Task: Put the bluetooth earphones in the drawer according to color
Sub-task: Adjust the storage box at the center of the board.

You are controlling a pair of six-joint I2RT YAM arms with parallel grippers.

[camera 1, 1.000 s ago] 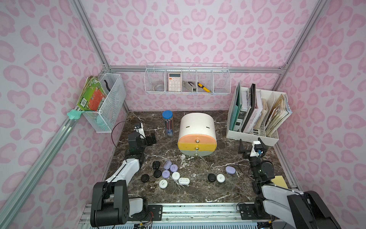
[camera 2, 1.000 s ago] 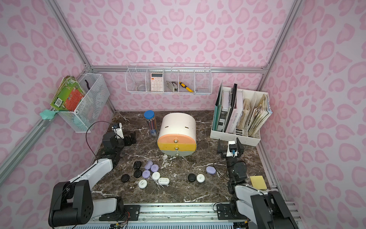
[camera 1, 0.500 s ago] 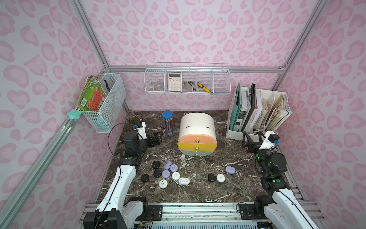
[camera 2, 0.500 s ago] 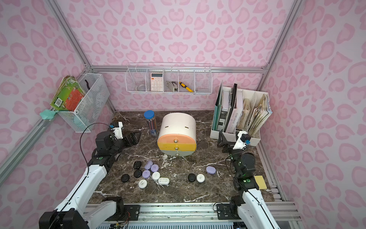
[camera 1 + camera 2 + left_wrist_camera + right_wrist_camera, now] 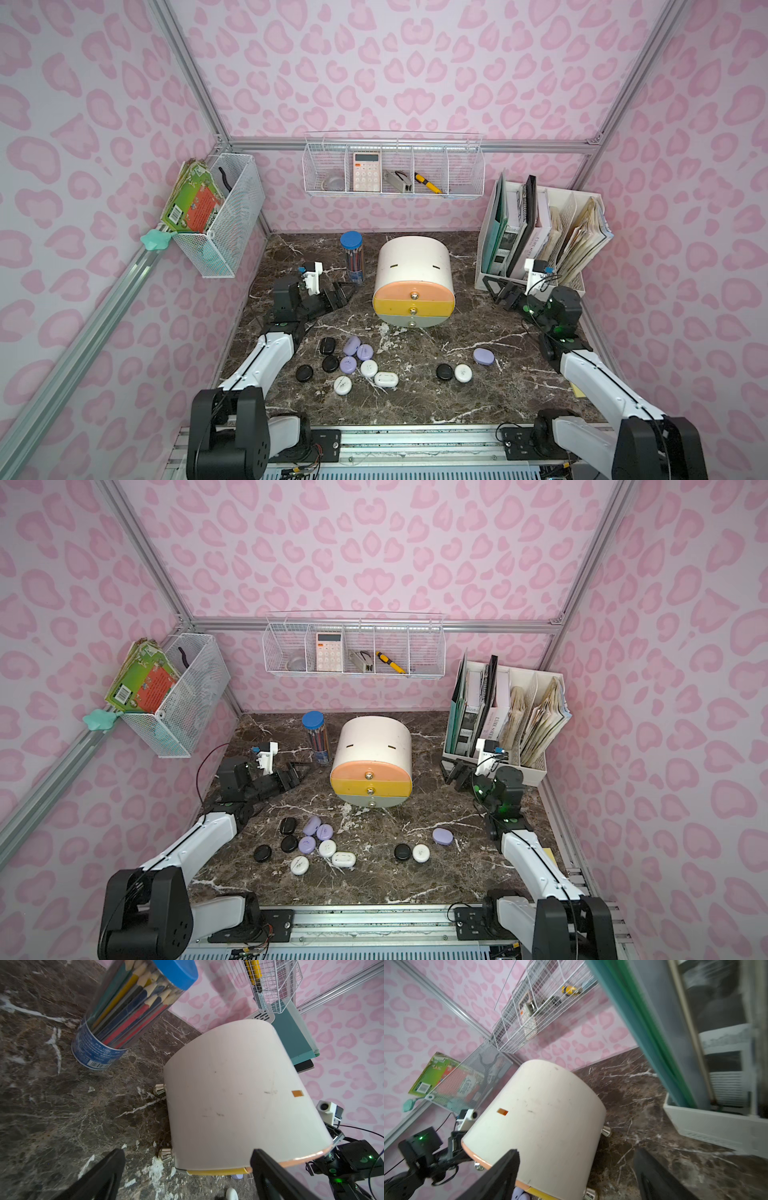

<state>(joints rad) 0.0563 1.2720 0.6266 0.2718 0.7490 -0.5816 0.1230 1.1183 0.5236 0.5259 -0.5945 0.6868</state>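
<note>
Both top views: left claw [image 5: 344, 291] and right claw [image 5: 496, 289] flank the drawer unit [image 5: 412, 266], jaws wide, nothing held; 12 earphones [image 5: 365, 352] lie in front of both: 4 blk, 4 lilac, 4 wht; 3 drawers shut. Left wrist: fingers [image 5: 99, 1178] spread, drawer unit just ahead. Right wrist: same. Prob best: brace one side, pull a knob [image 5: 414, 294] straight.

The drawer [image 5: 412, 266] has a white shell, and its fronts run peach, yellow and pale grey-green from top to bottom. In front of it the earphones [image 5: 352, 345] are black, lilac and white, on a dark brown table [image 5: 415, 399] veined with white. Beside it the pencil tube [image 5: 352, 257] has a blue lid. Behind it the walls [image 5: 415, 62] are patterned with pink blotches. My left gripper [image 5: 341, 292] and right gripper [image 5: 496, 286] are black.
</note>
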